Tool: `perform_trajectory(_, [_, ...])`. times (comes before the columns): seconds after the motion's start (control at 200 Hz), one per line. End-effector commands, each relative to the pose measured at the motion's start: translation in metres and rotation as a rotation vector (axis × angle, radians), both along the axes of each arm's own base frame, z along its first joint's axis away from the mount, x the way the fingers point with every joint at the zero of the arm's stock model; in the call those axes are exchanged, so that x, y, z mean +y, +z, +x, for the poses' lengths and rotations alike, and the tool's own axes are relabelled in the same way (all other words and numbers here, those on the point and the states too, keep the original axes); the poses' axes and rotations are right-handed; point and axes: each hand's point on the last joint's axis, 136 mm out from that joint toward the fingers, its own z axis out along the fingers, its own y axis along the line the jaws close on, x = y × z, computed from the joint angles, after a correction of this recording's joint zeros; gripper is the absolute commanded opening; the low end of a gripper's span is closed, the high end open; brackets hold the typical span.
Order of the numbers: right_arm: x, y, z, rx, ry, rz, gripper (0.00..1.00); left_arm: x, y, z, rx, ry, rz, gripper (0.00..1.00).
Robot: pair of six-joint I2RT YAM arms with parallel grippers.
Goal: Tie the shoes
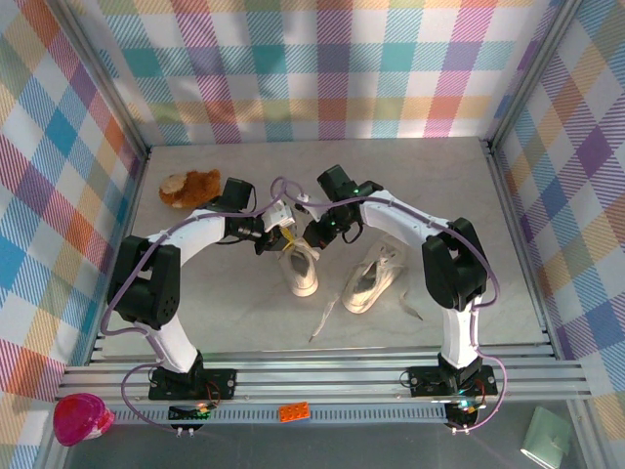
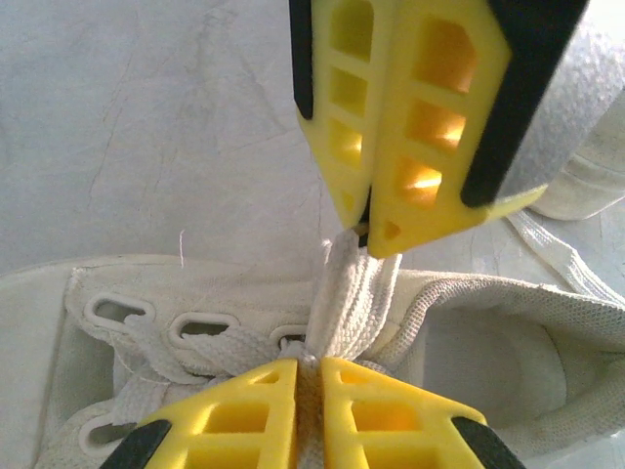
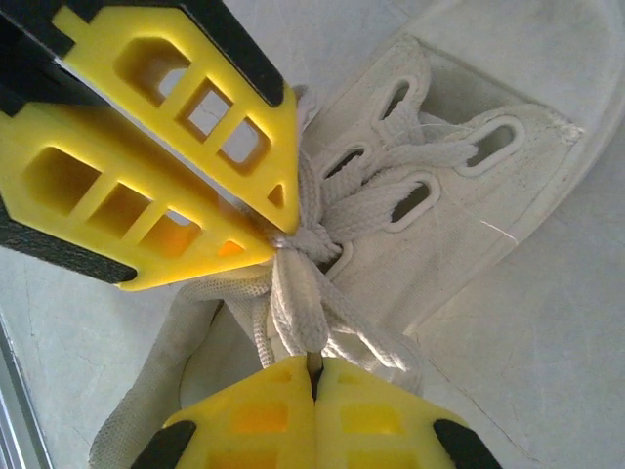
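Two cream shoes lie mid-table, the left shoe (image 1: 303, 272) beside the right shoe (image 1: 371, 278). Both grippers meet over the left shoe's tongue. In the left wrist view my left gripper (image 2: 311, 363) is shut on a white lace (image 2: 352, 293) that rises from the eyelets. My right gripper (image 2: 366, 227) pinches the same bundle from above. The right wrist view has my right gripper (image 3: 316, 362) shut on a lace loop (image 3: 303, 293) coming out of the knot, with my left gripper (image 3: 278, 233) tight against that knot. The left shoe (image 3: 469, 195) lies underneath.
A brown plush toy (image 1: 188, 188) lies at the back left. A loose lace (image 1: 327, 318) trails from the right shoe toward the front rail (image 1: 322, 366). A pink object (image 1: 83, 418) and an orange brick (image 1: 294, 411) sit below the rail.
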Motion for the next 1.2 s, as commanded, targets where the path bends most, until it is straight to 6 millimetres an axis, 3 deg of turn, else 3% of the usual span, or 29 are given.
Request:
perform_trajectory(0.0, [-0.015, 0.013, 0.010, -0.008, -0.054, 0.026, 0.00, 0.000, -0.004, -0.005, 0.021, -0.020, 0.019, 0.14])
perform_trajectory(0.55, [-0.048, -0.006, 0.020, 0.047, -0.132, -0.012, 0.00, 0.006, -0.009, -0.003, 0.000, 0.005, 0.054, 0.14])
perform_trajectory(0.645, [-0.049, -0.009, 0.020, 0.062, -0.135, -0.012, 0.00, 0.006, -0.006, -0.002, -0.010, 0.018, 0.050, 0.21])
perform_trajectory(0.8, [-0.044, 0.003, 0.022, 0.063, -0.134, 0.015, 0.23, 0.006, 0.017, 0.005, -0.069, 0.077, 0.009, 0.44])
perform_trajectory(0.87, [-0.048, 0.011, 0.028, 0.046, -0.171, -0.004, 0.31, 0.008, 0.031, 0.005, -0.082, 0.105, -0.016, 0.49])
perform_trajectory(0.96, [-0.054, 0.021, 0.034, 0.027, -0.217, -0.042, 0.41, 0.015, 0.055, 0.012, -0.127, 0.163, -0.067, 0.51])
perform_trajectory(1.04, [-0.056, 0.028, 0.035, 0.041, -0.266, -0.045, 0.42, 0.025, 0.066, 0.011, -0.162, 0.223, -0.101, 0.52])
perform_trajectory(1.195, [-0.034, 0.041, 0.029, 0.029, -0.219, 0.021, 0.43, 0.040, 0.050, -0.005, -0.187, 0.281, -0.059, 0.44])
